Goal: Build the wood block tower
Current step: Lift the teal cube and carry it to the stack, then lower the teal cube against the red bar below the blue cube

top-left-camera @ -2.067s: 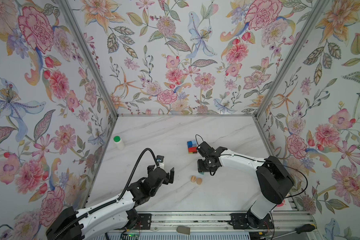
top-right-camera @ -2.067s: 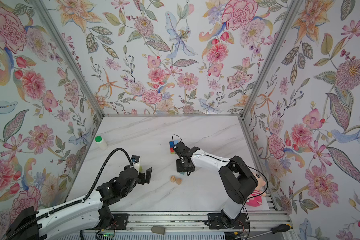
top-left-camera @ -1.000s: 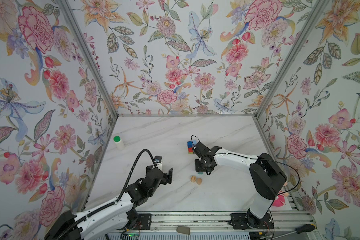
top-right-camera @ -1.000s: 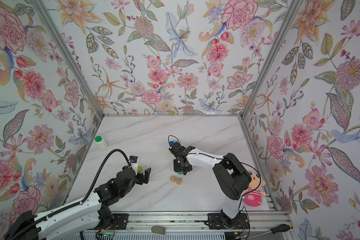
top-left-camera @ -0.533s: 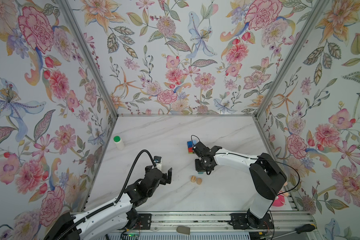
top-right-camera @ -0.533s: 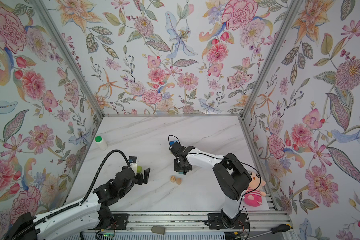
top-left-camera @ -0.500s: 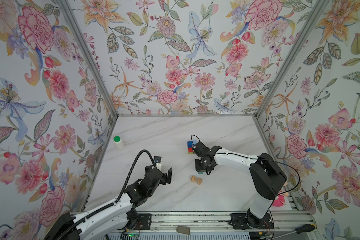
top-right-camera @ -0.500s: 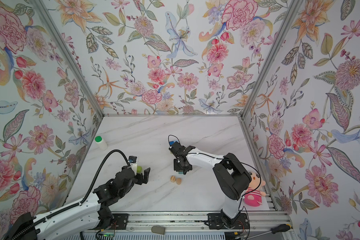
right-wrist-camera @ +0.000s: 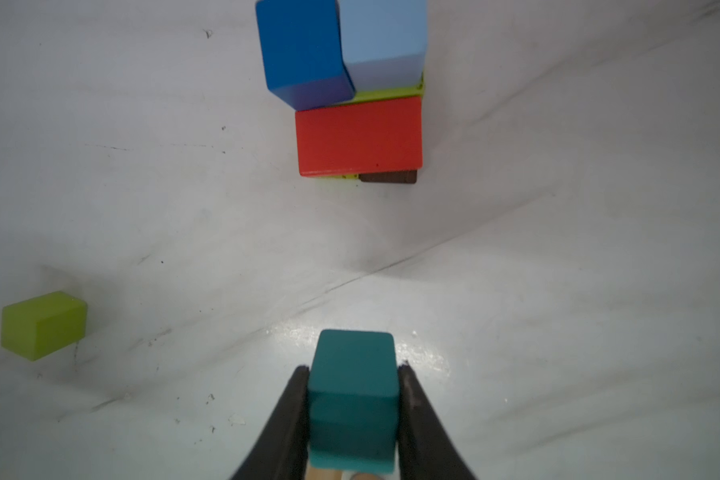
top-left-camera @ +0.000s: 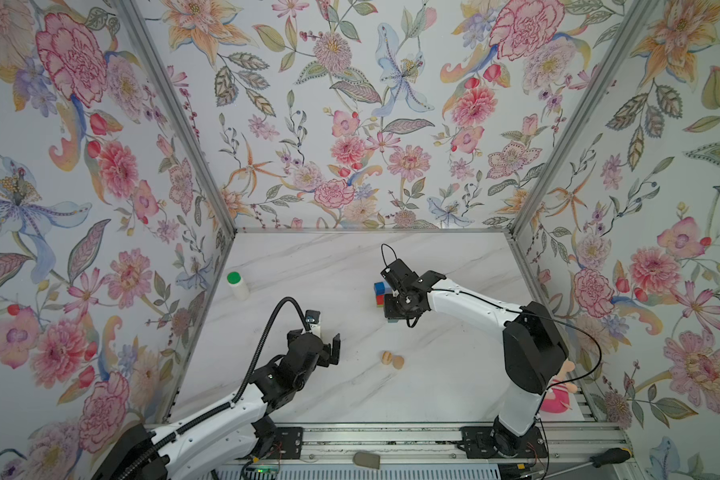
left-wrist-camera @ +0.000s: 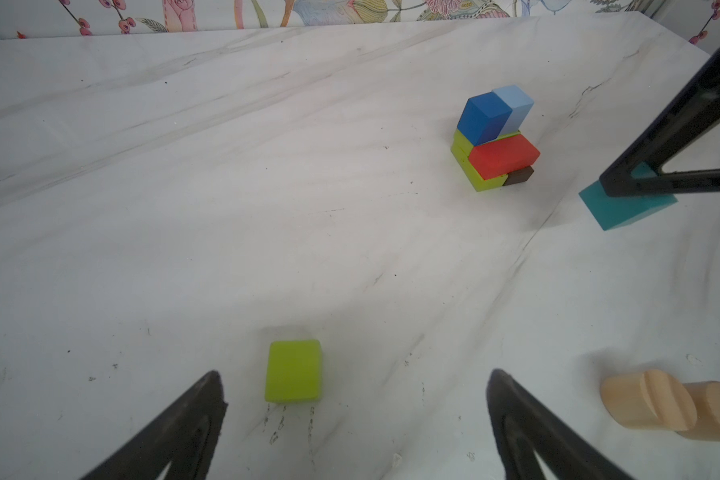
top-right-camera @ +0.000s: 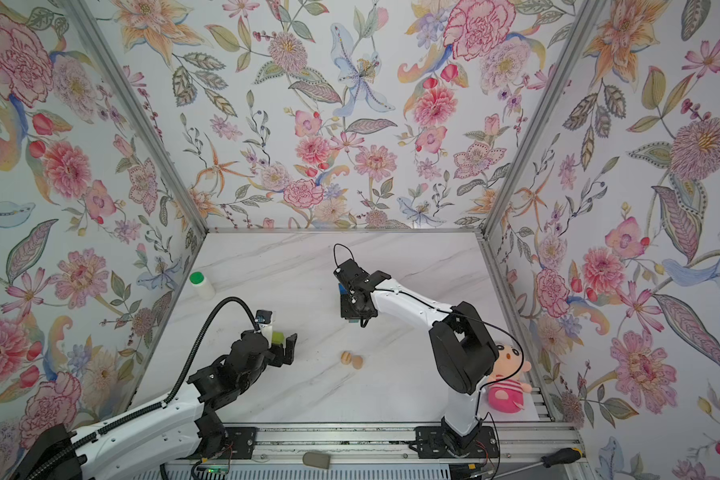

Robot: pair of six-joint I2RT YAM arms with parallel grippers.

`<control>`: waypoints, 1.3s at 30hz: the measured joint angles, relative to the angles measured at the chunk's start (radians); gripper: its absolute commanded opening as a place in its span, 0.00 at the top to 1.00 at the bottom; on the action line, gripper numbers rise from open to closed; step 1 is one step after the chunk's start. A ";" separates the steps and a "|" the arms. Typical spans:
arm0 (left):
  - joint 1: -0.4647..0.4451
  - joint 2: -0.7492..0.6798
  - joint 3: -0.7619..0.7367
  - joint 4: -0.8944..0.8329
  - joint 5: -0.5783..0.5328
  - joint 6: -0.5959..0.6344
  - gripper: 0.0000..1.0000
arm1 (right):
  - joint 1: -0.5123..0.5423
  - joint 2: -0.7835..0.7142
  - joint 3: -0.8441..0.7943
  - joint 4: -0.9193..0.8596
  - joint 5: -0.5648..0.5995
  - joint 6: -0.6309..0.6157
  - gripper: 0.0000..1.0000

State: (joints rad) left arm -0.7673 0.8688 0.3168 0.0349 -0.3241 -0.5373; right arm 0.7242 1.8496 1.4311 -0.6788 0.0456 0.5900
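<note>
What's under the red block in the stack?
Under the red block, a yellow-green block and a dark brown block peek out. Whether anything else lies beneath is covered by the red one.

White marble-look surface (top-left-camera: 445,386) is enclosed on 3 sides by floral-papered walls (top-left-camera: 350,104) w/ alu corner posts (top-left-camera: 177,116); evenly lit.

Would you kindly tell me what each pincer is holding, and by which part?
The right pincer grips the teal block by two opposite side faces. The left pincer is open and holds nothing.
</note>
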 measured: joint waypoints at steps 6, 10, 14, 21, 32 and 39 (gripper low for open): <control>0.047 0.032 0.021 0.013 0.014 0.008 0.01 | -0.029 0.119 0.150 -0.033 -0.005 -0.044 0.69; 0.070 0.061 0.036 0.032 0.032 0.018 0.01 | -0.041 0.193 0.248 -0.063 -0.011 -0.070 0.69; 0.091 0.088 0.048 0.048 0.042 0.027 0.01 | -0.050 0.248 0.325 -0.085 -0.014 -0.089 0.69; 0.115 0.109 0.059 0.057 0.064 0.034 0.01 | -0.055 0.285 0.382 -0.119 -0.029 -0.105 0.68; 0.135 0.115 0.059 0.057 0.086 0.045 0.01 | -0.064 0.314 0.395 -0.133 -0.038 -0.108 0.68; 0.144 0.115 0.059 0.057 0.086 0.045 0.01 | -0.066 0.319 0.421 -0.143 -0.038 -0.108 0.68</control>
State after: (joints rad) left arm -0.6235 0.9836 0.3759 0.0917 -0.2379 -0.4927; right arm 0.6586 2.1681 1.8519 -0.8219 0.0074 0.4816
